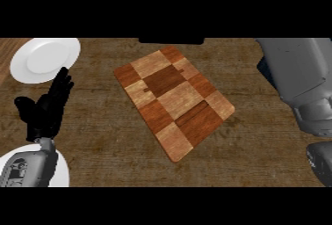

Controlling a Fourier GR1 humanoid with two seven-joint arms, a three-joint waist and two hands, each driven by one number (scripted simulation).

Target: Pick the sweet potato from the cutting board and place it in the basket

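Fingers of the left hand point(45, 110) are standing straight and pointing toward the far side, with the thumb out to the left, and they are holding nothing. That hand is resting at the left of the counter point(259, 149), between a far white plate point(42, 57) and a near white plate point(62, 173) that its forearm is partly covering.

The cutting board point(174, 99) is lying at the middle of the counter, its long axis running from far left to near right. Its checkered top is showing bare: no sweet potato is lying on it or anywhere else on the counter in view. Only a dark blue bit of the basket is showing, behind the right forearm. A dark shape point(172, 40) is poking in at the far edge, but it is too cut off to name.

The right forearm point(295, 74) is hanging large along the right edge, just right of the board. The right hand point(321, 162) is out of view, and I cannot tell whether it is carrying anything.

Judging from the bare board, the sweet potato is probably travelling with the right arm. The placing is therefore turning on where the basket lies from that hand, and this view is not giving that.
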